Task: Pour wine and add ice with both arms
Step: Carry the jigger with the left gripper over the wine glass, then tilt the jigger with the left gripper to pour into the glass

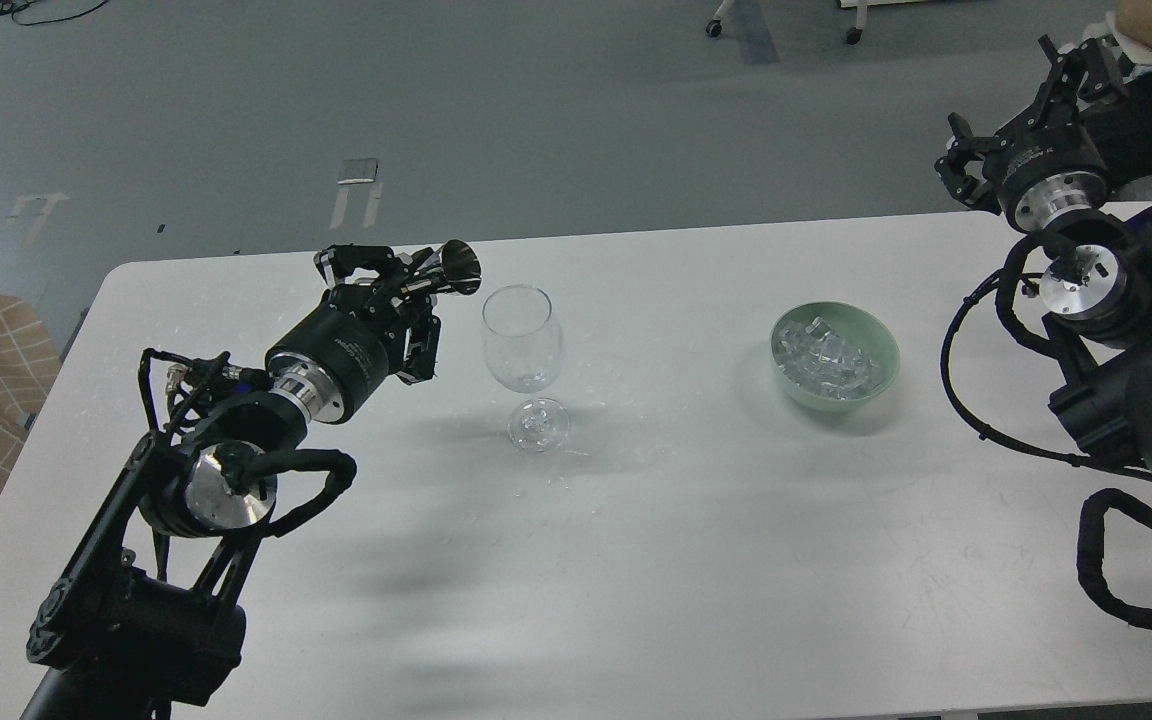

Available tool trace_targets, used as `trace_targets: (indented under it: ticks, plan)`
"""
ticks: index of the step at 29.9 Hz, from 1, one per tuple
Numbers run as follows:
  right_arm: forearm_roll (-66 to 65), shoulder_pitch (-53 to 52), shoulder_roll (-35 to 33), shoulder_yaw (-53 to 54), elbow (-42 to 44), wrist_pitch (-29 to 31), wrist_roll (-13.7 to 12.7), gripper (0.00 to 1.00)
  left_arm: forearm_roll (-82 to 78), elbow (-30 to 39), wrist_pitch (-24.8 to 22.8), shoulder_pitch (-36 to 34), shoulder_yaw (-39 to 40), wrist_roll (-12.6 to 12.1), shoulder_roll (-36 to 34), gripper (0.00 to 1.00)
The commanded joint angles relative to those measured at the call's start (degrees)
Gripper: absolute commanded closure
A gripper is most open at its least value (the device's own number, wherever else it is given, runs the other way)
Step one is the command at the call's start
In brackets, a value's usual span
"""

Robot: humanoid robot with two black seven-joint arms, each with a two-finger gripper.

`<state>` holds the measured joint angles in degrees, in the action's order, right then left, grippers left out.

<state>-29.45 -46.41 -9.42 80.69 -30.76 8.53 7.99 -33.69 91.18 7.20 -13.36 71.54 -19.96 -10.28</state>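
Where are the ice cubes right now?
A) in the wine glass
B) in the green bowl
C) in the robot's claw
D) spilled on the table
B: the ice is heaped inside the green bowl, while the wine glass beside it looks empty.

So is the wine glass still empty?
Empty, it seems: the upright wine glass shows clear through, no liquid or cubes visible. The ice sits in the bowl.
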Motion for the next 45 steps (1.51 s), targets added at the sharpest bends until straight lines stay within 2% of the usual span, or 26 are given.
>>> trace_targets:
  ticks: [1,14,22,45]
  plan:
    - [0.0,0.0,0.02,0.0,0.0,0.0,0.01,0.0,-0.94,0.05,0.01,-0.78,0.0,-1.04,0.0,0.92]
    - [0.0,0.18,-0.07,0.0,0.0,0.0,0.01,0.0,-5.5,0.66,-0.26,-3.07,-0.09,-2.37,-0.26,0.91]
    - [0.0,0.18,-0.07,0.0,0.0,0.0,0.01,0.0,-9.11,2.95,-0.7,-3.95,-0.09,-4.83,-0.44,0.91]
    - [0.0,0.44,-0.07,0.08,0.0,0.09,0.09,0.0,-11.83,4.18,-2.37,-10.72,-4.48,-4.83,-9.84,0.91]
